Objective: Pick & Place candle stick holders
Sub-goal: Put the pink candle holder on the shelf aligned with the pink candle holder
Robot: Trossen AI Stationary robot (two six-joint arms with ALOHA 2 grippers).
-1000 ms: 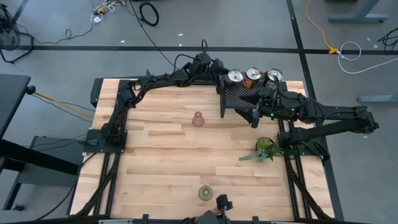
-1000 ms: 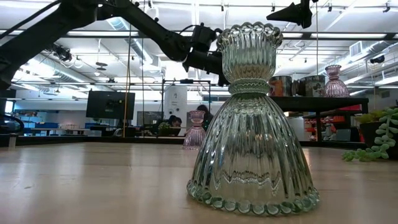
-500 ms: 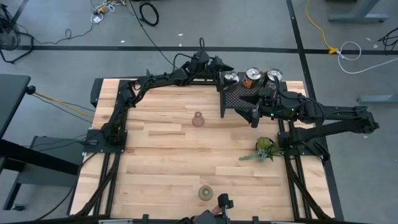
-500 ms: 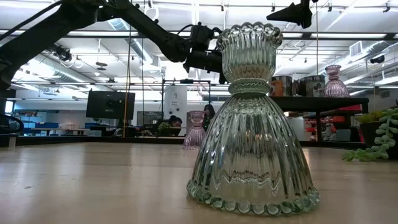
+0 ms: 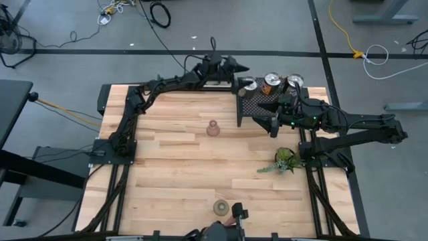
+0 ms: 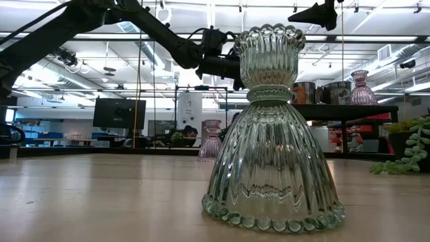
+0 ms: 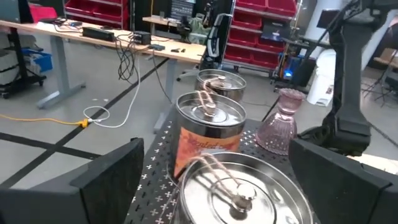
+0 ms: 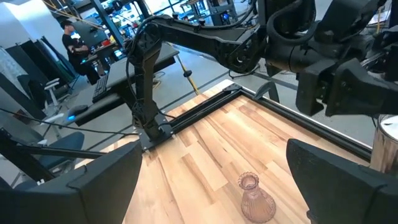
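Note:
Three shiny silver tins (image 5: 271, 82) stand in a row on the far part of the black mesh rack (image 5: 254, 106); the middle one is orange-tinted (image 7: 208, 134). A pink glass holder (image 7: 283, 121) stands on the rack beside them. A second pink holder (image 5: 212, 128) stands on the table's middle. A ribbed green-tinted glass holder (image 6: 272, 134) stands near the front edge (image 5: 221, 207). My left gripper (image 5: 244, 69) is open and empty, just left of the nearest silver tin (image 7: 239, 193). My right gripper (image 5: 273, 126) is open and empty at the rack's near side.
A leafy green potted plant stands on the table right of centre, near my right arm's base. The rack stands at the table's far right. Bare wood (image 5: 174, 174) spreads between the pink holder on the table and the front edge.
My left gripper has drawn back from the leftmost silver tin, toward the table's far edge and slightly up, staying open. The holders stand as before.

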